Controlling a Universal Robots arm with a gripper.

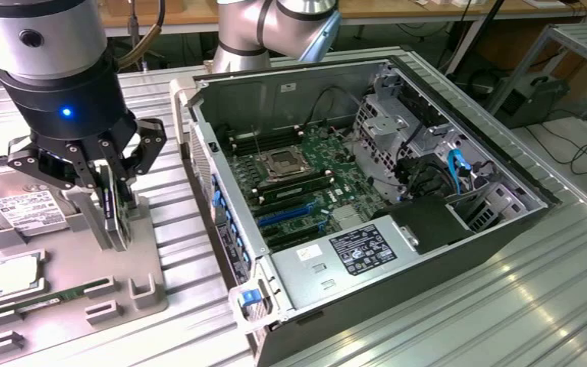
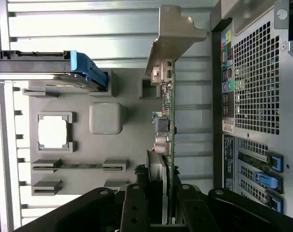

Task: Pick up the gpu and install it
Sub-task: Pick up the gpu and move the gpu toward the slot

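Note:
The gpu (image 1: 122, 229) stands on edge over the grey parts tray (image 1: 141, 252) at the exterior view's left. It is a thin dark card. My gripper (image 1: 110, 206) comes down on it from above, fingers pressed on both faces, shut on it. In the wrist view the gpu (image 2: 169, 121) runs edge-on away from my gripper (image 2: 163, 191), ending in its pale metal bracket (image 2: 174, 34). Whether its lower edge still touches the tray I cannot tell.
The open computer case (image 1: 497, 164) lies on its side at the exterior view's right, with blue expansion slots (image 1: 291, 218) on its motherboard. The tray also carries a hard drive (image 1: 24, 210), a processor (image 1: 13, 275) and a green memory stick (image 1: 59, 297). The case's rear panel (image 2: 257, 96) is close beside the card.

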